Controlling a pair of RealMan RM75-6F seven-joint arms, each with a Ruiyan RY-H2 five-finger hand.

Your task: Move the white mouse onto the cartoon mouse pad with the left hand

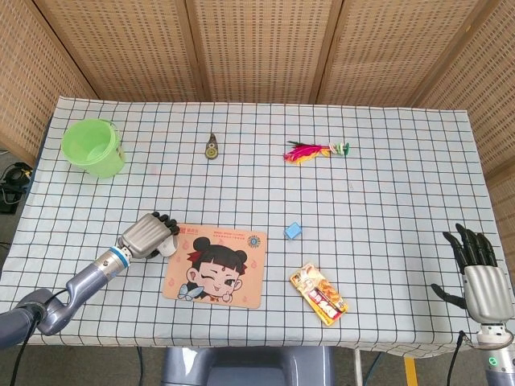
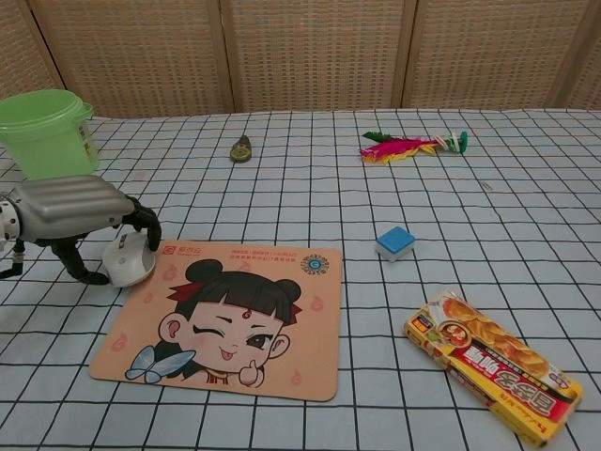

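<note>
The right hand is seen idle, fingers spread, at the table's near right corner. The white mouse lies on cloth touching the cartoon mouse pad left edge, the left hand curled over it; a firm grasp cannot be told.

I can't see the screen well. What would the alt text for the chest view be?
A robot's left hand curls over a white mouse lying just off the left edge of a cartoon mouse pad on a checked tablecloth. Around them sit a green bucket, a small blue block, a snack packet and a feathered toy.
</note>
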